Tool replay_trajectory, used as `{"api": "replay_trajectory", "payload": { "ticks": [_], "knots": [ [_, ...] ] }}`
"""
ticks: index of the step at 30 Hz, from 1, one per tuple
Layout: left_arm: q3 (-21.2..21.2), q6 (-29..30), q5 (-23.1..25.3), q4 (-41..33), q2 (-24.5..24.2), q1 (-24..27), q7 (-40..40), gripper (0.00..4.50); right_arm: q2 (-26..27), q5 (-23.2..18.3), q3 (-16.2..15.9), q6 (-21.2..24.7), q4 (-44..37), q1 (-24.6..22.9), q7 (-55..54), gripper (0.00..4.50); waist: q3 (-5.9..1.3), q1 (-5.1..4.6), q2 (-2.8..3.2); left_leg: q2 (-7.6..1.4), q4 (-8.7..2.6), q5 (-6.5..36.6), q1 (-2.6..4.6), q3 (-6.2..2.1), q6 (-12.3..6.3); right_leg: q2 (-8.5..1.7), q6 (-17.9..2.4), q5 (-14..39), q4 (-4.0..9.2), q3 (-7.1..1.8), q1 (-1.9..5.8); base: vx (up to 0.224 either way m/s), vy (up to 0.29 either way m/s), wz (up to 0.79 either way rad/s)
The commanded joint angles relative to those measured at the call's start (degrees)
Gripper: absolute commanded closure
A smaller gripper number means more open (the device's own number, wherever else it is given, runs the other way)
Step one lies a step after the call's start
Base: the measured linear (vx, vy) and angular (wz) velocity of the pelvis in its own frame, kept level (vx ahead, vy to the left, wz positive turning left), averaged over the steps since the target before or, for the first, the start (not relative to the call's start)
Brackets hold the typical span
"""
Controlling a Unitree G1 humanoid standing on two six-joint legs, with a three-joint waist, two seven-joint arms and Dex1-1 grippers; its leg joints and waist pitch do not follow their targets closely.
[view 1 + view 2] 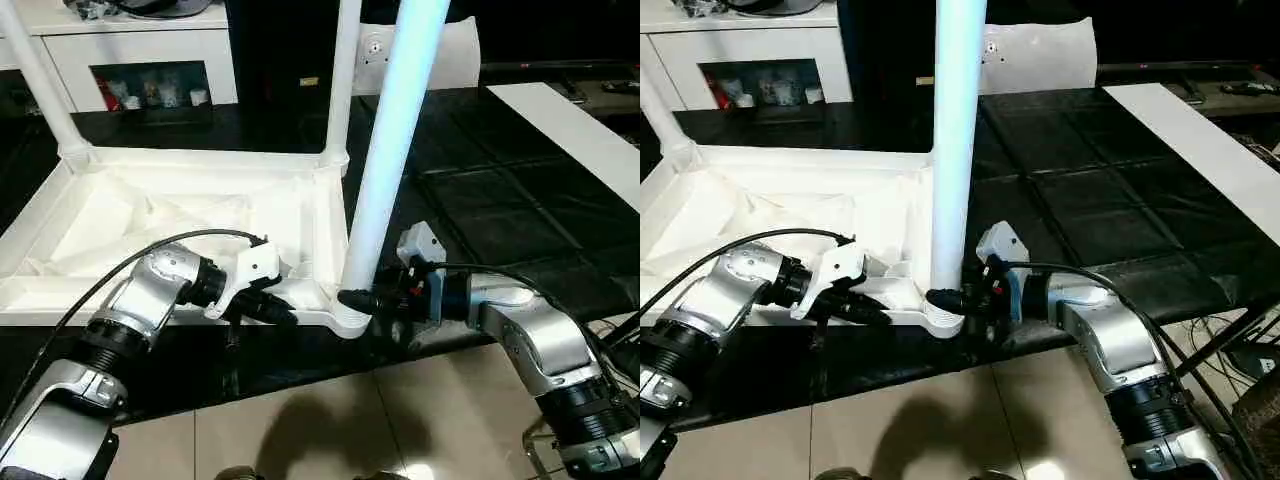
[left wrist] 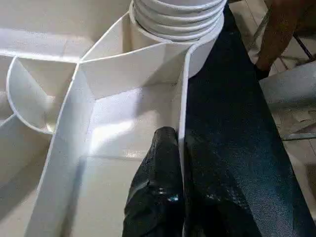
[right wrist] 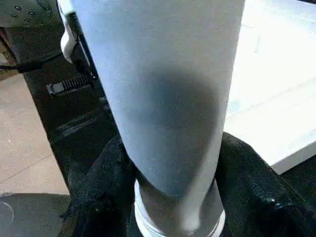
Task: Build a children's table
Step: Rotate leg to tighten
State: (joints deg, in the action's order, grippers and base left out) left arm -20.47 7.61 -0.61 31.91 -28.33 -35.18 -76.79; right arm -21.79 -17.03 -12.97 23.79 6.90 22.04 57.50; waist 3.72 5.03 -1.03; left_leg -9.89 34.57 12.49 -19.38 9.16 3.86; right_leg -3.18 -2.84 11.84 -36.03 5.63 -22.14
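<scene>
Upturned white tabletop point(image 1: 180, 215), three upright legs point(image 1: 392, 150)

A black tabletop point(image 1: 500, 210), marked off in square panels, carries the work. At its 9 o'clock half lies the children's table top point(image 1: 150, 230), white, upside down, ribbed underside up, its near long edge running along the tabletop's near edge. At 2 o'clock a flat white board point(image 1: 575, 130) lies slantwise, running off toward 3 o'clock, well apart from the upturned top. At 12 o'clock, at the far edge, stands a white sheet with a round fitting point(image 1: 420, 45); whether it rests on the black surface or behind it cannot be told. Below the near edge, at 6 o'clock, is a beige tiled floor point(image 1: 330, 420).
</scene>
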Motion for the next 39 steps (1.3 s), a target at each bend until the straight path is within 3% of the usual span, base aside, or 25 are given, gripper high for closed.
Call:
{"api": "replay_trajectory", "payload": {
  "ticks": [1,3,5,6,7,8,9,10,13,18,19,22,24,30,36,39],
  "knots": [
    [2.05,0.79,-1.38,-1.17,0.89,-0.35,2.88,4.5,0.77,-0.4,-1.92,0.8,-0.69,-0.35,0.6,2.52,-4.14,0.31,0.0,-3.3,-3.65,1.52,-0.74,-0.88,-2.82,-6.07,-8.74,8.87,4.65,-4.23,3.71,0.0,0.0,0.0],
    [3.25,3.36,-1.74,-1.96,2.44,-0.43,6.23,4.5,3.76,0.88,-0.77,1.19,1.25,0.2,-5.1,2.52,-4.13,0.1,0.02,-3.51,-3.73,1.57,-0.72,-0.87,-2.43,-6.11,-9.13,8.77,4.45,-4.26,3.63,0.0,0.0,0.0],
    [6.66,10.35,-0.5,-2.4,12.03,-1.73,23.67,4.5,16.96,3.55,5.15,0.81,13.08,6.59,-29.2,2.54,-3.98,-0.65,-0.09,-3.44,-3.83,2.37,-0.71,-0.9,-0.83,-6.15,-9.81,10.74,4.53,-4.06,3.23,0.0,0.0,0.0],
    [6.66,10.35,-0.5,-2.4,12.03,-1.73,23.67,4.5,16.96,3.55,5.15,0.81,13.08,6.59,-29.2,2.54,-3.95,-1.42,-0.16,-2.92,-3.87,3.53,-0.65,-1.18,1.49,-6.32,-8.32,17.98,5.41,-3.62,3.55,0.0,0.0,0.0],
    [7.7,11.85,-0.26,-2.44,15.05,-2.2,28.79,4.5,20.48,4.09,6.56,0.22,16.66,8.71,-35.14,2.54,-4.18,-1.28,0.05,-2.85,-3.77,3.02,-0.62,-1.13,1.19,-6.35,-7.86,17.63,5.44,-3.74,3.8,0.0,0.0,0.0],
    [7.87,11.97,0.0,-2.1,16.61,-2.61,30.99,4.5,22.66,3.59,7.57,-1.29,19.16,10.13,-37.64,2.54,-4.09,-1.88,0.25,-3.24,-3.84,1.92,-0.85,-0.99,0.81,-6.23,-8.98,13.98,5.1,-4.12,3.48,0.0,0.0,0.0],
    [7.74,11.61,0.19,-1.96,16.59,-2.69,31.07,4.5,22.84,3.4,7.62,-1.75,19.42,10.28,-37.42,2.54,-4.26,-1.91,0.25,-3.23,-3.78,1.8,-0.72,-0.98,0.6,-6.12,-9.47,12.43,5.08,-4.08,3.42,0.0,0.0,0.0],
    [6.94,9.89,1.16,-0.92,15.51,-3.09,30.35,4.5,23.39,2.69,7.63,-3.93,19.96,10.56,-35.88,2.54,-4.46,-1.81,0.24,-3.04,-3.59,0.99,-0.79,-0.87,-0.58,-6.08,-9.96,8.64,4.73,-4.21,3.67,0.0,0.0,0.0],
    [7.31,9.77,1.24,-0.45,14.43,-3.34,30.41,4.5,23.12,3.24,7.31,-3.89,19.14,10.09,-35.59,2.54,-4.75,-1.59,0.21,-2.91,-3.34,-1.74,-0.9,-0.75,-3.54,-5.87,-11.15,0.27,3.87,-4.34,3.8,0.0,0.0,0.0],
    [7.6,9.9,3.34,-2.3,12.22,-2.45,29.48,4.5,22.97,6.72,7.53,-5.11,17.22,8.8,-36.07,2.54,-4.84,-1.41,0.35,-3.1,-3.24,-2.43,-1.12,-0.77,-4.13,-5.9,-11.5,-1.57,3.51,-4.25,3.83,0.0,0.0,0.0],
    [6.89,8.81,4.13,-2.82,11.4,-1.82,28.63,4.5,22.64,7.09,7.94,-6.36,17.12,8.41,-36.38,2.54,-4.63,-1.54,0.37,-3.15,-3.32,-1.6,-1.11,-0.74,-4.11,-5.86,-11.69,-0.79,3.72,-4.21,3.66,0.0,0.0,0.0],
    [4.78,5.86,5.0,-3.02,8.99,-0.93,25.78,4.5,20.43,6.38,8.66,-7.96,15.75,6.85,-35.16,1.84,-4.5,-1.43,0.59,-3.26,-3.46,0.56,-0.93,-0.73,-3.42,-5.92,-11.0,2.58,4.14,-4.25,3.56,0.0,0.0,0.0],
    [3.93,3.93,5.26,-2.95,7.88,-0.58,24.15,4.5,19.15,5.8,9.02,-8.08,14.5,5.84,-33.73,1.75,-4.47,-1.18,0.58,-3.39,-3.52,0.77,-0.82,-0.79,-3.37,-5.83,-10.55,2.2,4.11,-4.33,3.56,0.0,0.0,0.0],
    [-0.25,-7.48,5.23,-2.71,2.06,1.19,11.44,4.5,8.09,2.41,9.37,-8.42,4.81,-0.3,-17.53,1.19,-4.4,-0.31,0.53,-3.55,-3.5,1.48,-0.78,-0.69,-4.28,-5.93,-10.03,1.45,4.04,-4.42,3.52,0.0,0.0,0.0],
    [-2.5,-9.08,1.76,-3.34,-0.32,1.33,-0.24,4.5,-2.47,-0.06,6.22,-6.25,0.3,-2.7,-2.49,0.64,-4.17,0.82,0.37,-3.52,-3.57,3.4,-0.67,-0.5,-3.8,-5.92,-10.05,5.89,4.44,-4.3,3.36,0.0,0.0,0.0],
    [-3.99,-9.95,1.16,-3.86,-1.13,1.07,-4.68,4.5,-6.2,-1.29,3.37,-5.17,-1.42,-2.94,4.87,0.64,-4.16,1.23,0.29,-3.53,-3.53,4.14,-0.69,-0.49,-3.75,-5.93,-9.08,9.19,4.82,-4.27,3.49,0.0,0.0,0.0]
  ]
}}
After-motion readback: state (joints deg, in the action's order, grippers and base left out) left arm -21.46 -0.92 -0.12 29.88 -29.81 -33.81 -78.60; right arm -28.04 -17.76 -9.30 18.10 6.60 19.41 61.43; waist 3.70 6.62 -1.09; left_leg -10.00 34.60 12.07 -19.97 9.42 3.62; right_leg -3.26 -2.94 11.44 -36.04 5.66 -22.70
